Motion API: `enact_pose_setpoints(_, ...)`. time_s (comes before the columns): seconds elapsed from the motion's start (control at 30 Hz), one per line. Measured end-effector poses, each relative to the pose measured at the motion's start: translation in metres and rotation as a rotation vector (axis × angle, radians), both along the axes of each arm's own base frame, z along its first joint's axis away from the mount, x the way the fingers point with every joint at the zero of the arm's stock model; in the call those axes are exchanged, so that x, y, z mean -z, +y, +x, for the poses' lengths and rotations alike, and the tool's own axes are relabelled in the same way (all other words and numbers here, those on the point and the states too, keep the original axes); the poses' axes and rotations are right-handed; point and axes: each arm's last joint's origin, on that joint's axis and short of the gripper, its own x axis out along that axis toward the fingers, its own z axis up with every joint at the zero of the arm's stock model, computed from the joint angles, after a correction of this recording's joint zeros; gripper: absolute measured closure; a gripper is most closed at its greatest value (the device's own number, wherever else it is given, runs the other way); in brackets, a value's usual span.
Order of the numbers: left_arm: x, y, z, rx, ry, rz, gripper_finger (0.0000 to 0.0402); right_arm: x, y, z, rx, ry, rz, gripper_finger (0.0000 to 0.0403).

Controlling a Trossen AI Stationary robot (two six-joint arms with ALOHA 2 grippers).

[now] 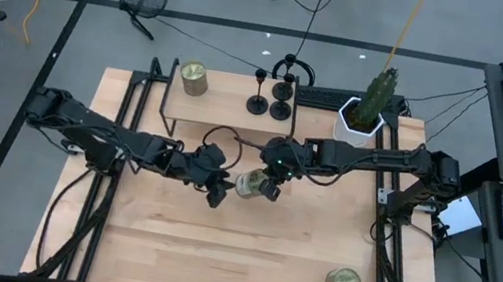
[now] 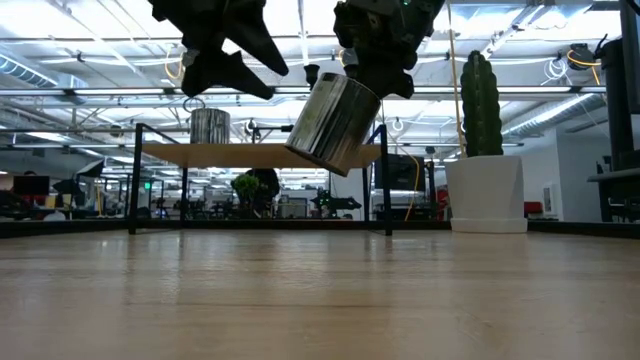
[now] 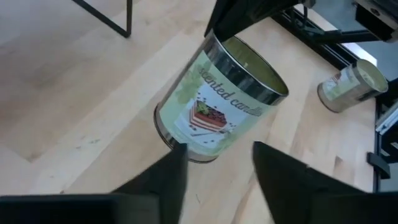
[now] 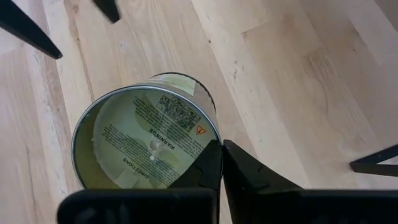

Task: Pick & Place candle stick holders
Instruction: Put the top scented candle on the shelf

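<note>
right gripper (image 2: 365, 70) jaws pinching candle tin (image 2: 335, 122) rim, tin hangs tilted below | left gripper (image 3: 214, 168) jaws apart beside it | tin rigid, slick, kinda heavy: grab mid-body

The candle tin (image 3: 217, 99) carries a side label reading "scented candle", the last letters partly hidden. Inside the tin, a label (image 4: 149, 143) reads "WARNING" and "DIRECTIONS"; its fine print is illegible.
</note>
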Motion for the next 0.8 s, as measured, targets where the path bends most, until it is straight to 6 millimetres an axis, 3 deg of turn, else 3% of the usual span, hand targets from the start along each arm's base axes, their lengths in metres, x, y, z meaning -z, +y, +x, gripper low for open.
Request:
enact_pose_setpoints(0.33, 0.001, 0.003, 0.001, 0.077, 0.022, 0.110, 0.0017, 0.000, 0.000, 0.000, 0.000, 0.000, -0.001, 0.0403)
enact_pose_setpoints(0.63, 0.029, 0.009, 0.017, 0.195, 0.124, 0.103, 0.0032, 0.000, 0.000, 0.000, 0.003, 0.000, 0.000, 0.0403)
enact_pose_setpoints(0.8, 0.040, 0.006, 0.028, 0.316, 0.108, 0.150, 0.0011, 0.000, 0.000, 0.000, 0.008, 0.001, 0.005, 0.0403)
